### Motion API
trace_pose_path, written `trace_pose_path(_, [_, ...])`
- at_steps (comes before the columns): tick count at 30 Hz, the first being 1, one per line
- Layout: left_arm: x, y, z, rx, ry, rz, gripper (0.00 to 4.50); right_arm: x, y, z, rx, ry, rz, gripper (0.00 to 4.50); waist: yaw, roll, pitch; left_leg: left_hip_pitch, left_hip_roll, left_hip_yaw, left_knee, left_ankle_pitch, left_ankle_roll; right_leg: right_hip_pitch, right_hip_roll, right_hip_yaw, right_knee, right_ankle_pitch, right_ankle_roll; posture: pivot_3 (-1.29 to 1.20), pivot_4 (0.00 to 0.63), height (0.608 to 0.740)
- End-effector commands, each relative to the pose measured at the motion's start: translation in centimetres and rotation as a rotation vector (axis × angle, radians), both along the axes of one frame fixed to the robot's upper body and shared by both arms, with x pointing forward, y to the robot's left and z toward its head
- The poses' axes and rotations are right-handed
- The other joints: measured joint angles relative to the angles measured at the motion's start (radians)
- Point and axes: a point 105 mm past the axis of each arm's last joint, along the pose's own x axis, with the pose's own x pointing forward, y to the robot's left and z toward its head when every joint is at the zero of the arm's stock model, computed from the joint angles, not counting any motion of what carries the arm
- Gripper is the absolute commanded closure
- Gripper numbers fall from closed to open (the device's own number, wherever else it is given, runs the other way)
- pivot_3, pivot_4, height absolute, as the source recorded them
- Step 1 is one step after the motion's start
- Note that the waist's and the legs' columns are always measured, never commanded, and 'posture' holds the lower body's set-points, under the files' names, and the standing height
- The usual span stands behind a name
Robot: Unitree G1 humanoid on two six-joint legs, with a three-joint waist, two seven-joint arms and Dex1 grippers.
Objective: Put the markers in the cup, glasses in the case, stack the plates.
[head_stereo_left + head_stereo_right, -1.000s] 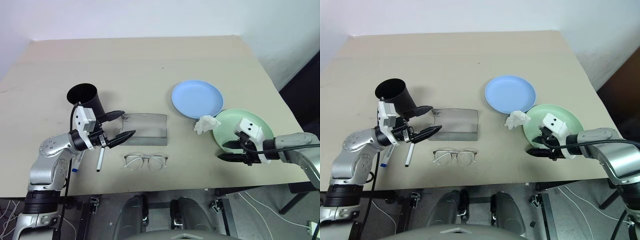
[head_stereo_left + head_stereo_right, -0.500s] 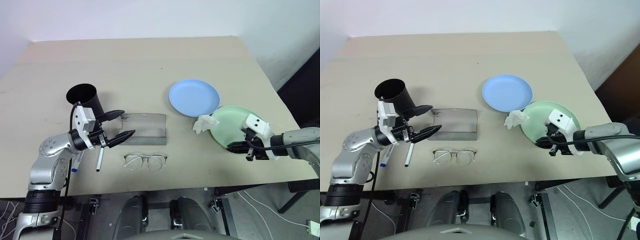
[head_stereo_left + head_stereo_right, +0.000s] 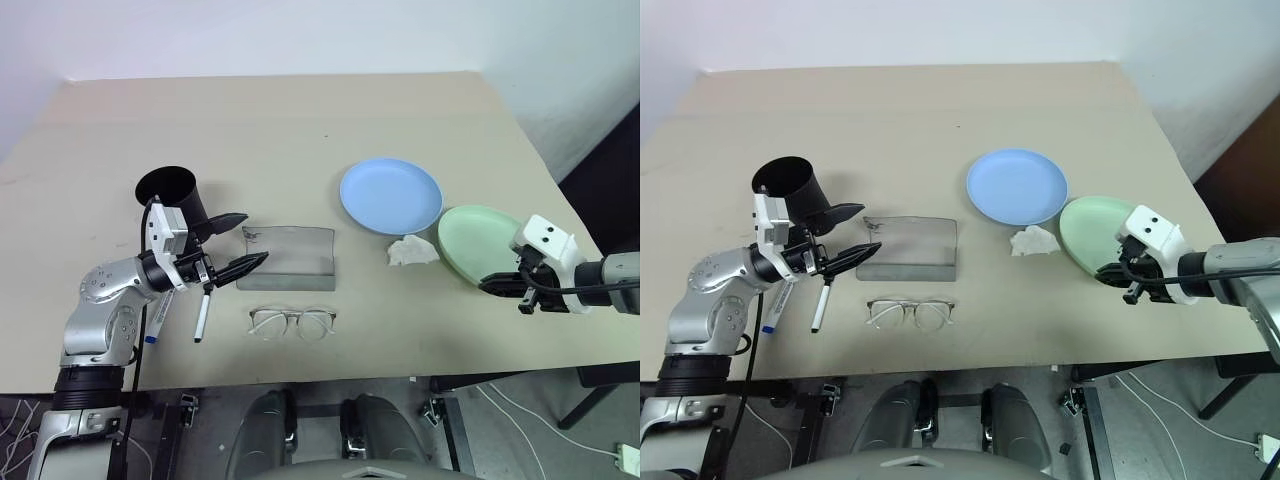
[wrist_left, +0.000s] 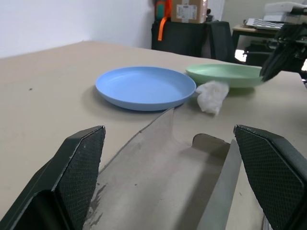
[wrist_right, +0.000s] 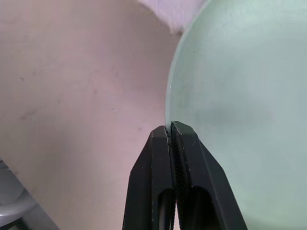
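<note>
Change since earlier frame: mint green plate (image 3: 478,243) now sits farther toward the tabletop's right edge and tilts, its gripped side raised; the right pincer (image 3: 493,284) has closed on its rim and moved right and upward; the crumpled tissue (image 3: 411,251) that leaned on the plate now lies clear of it.
Right pincer: black fingers pressed together on the plate's thin near rim, seen in the right wrist view (image 5: 171,132).
Left pincer: (image 3: 238,243) spread wide, holding nothing, hovering level over the left end of the case (image 3: 290,257); ribbed inner pads visible in the left wrist view (image 4: 86,163).
Plates: light blue plate (image 3: 391,196) lies flat, just beside the mint one; both round, shallow, smooth and matte.
Obstacle: tissue, white and wrinkled, sits between the two plates' near edges, beside the blue plate's rim.
Case: grey, oblong, lying open at centre, matte interior with scuffs.
Glasses: (image 3: 291,321) thin pale frame, clear rounded lenses, on the tabletop just in front of the case.
Cup: (image 3: 172,195) black, tapered, upright, left of the case behind the left pincer.
Markers: one white with dark tip (image 3: 201,318), one with blue cap (image 3: 156,322), lying near the left arm.
Tabletop: (image 3: 280,130) beige, matte, faintly speckled.
</note>
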Motion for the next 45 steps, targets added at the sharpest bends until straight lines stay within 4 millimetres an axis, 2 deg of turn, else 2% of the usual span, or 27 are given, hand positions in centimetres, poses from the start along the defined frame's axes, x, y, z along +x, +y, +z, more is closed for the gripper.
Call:
trace_pose_path(1, [0.1,0.2,0.9,0.011,-0.052,0.001,0.0,0.9,-0.6,3.4,-0.07,-0.138,-0.012,4.47,0.0,0.0,0.0,0.0,0.0,0.0,0.0,0.0,0.0,0.0,0.0,0.0,0.0,0.0,0.0,0.0,0.15,0.715])
trace_pose_path(3, [0.1,0.2,0.9,0.011,-0.053,0.002,0.0,1.3,-0.8,4.0,-0.113,-0.172,-0.013,4.47,0.0,0.0,0.0,0.0,0.0,0.0,0.0,0.0,0.0,0.0,0.0,0.0,0.0,0.0,0.0,0.0,0.15,0.715])
trace_pose_path(5, [0.1,0.4,0.9,0.011,-0.055,0.005,0.0,1.7,-0.1,4.9,-0.128,-0.219,0.018,4.47,-0.002,0.0,0.0,0.0,0.0,0.0,-0.001,0.0,0.0,-0.001,0.0,0.0,0.0,0.0,0.0,0.0,0.15,0.715])
trace_pose_path(12, [-0.1,1.0,0.9,0.011,-0.067,0.03,0.0,4.2,3.9,7.5,-0.07,-0.393,0.149,4.47,-0.006,0.001,0.001,0.0,0.0,0.002,-0.003,0.0,0.0,-0.002,0.001,0.001,0.0,0.0,0.0,0.0,0.15,0.715])
trace_pose_path(20, [-0.7,0.7,0.9,0.012,-0.068,0.034,0.0,8.5,8.6,7.9,0.008,-0.599,0.316,4.47,-0.004,0.001,0.001,-0.001,0.0,0.003,-0.001,0.001,0.0,-0.002,0.0,0.001,0.001,0.0,0.0,0.0,0.15,0.715])
trace_pose_path(24, [-0.9,0.6,1.2,0.011,-0.068,0.044,0.0,10.2,10.2,5.3,0.029,-0.497,0.38,4.47,-0.003,0.001,0.001,-0.001,0.0,0.003,-0.001,0.001,0.0,-0.002,0.001,0.001,0.001,0.0,0.0,0.0,0.15,0.715])
trace_pose_path(28, [-1.0,0.7,1.3,0.015,-0.068,0.055,0.0,11.8,10.6,3.3,-0.081,-0.452,0.383,4.47,-0.003,0.001,0.001,0.0,0.0,0.003,-0.001,0.001,0.001,-0.002,0.0,0.001,0.002,0.0,0.0,0.0,0.15,0.715])
trace_pose_path(45, [-1.6,1.3,0.9,0.027,-0.06,0.081,0.0,10.8,11.0,1.6,-0.138,-0.315,0.476,4.47,-0.004,0.001,0.001,0.0,0.0,0.003,0.0,0.001,0.001,-0.002,0.0,0.001,0.003,0.0,0.0,0.0,0.15,0.715])
